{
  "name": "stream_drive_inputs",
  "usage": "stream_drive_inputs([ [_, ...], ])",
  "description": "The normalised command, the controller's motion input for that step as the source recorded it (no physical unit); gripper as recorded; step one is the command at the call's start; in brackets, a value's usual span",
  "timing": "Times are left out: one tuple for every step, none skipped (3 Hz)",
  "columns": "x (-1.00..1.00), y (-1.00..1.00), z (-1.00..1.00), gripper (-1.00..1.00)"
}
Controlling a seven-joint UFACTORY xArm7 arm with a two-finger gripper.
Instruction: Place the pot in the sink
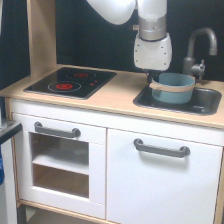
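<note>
The light blue-grey pot [173, 89] with a tan band sits partly inside the dark grey sink [210, 102], at the sink's end on the exterior view's left. It looks slightly tilted. My gripper [150, 80] hangs straight down from the white wrist, with its dark fingers at the pot's rim on the exterior view's left. It appears shut on that rim. The fingertips are mostly hidden behind the pot and the wrist housing.
A grey faucet [199, 47] stands behind the sink. A black stovetop [70, 82] with red rings lies on the wood countertop [117, 95] toward the exterior view's left. White cabinet doors with grey handles are below.
</note>
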Motion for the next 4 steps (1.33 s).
stream_drive_inputs([
  [0.02, 0.07, -0.27, 0.24],
  [-0.03, -0.07, -0.10, 0.88],
  [-0.03, -0.10, 0.24, 0.99],
  [-0.03, -0.08, 0.45, 1.00],
])
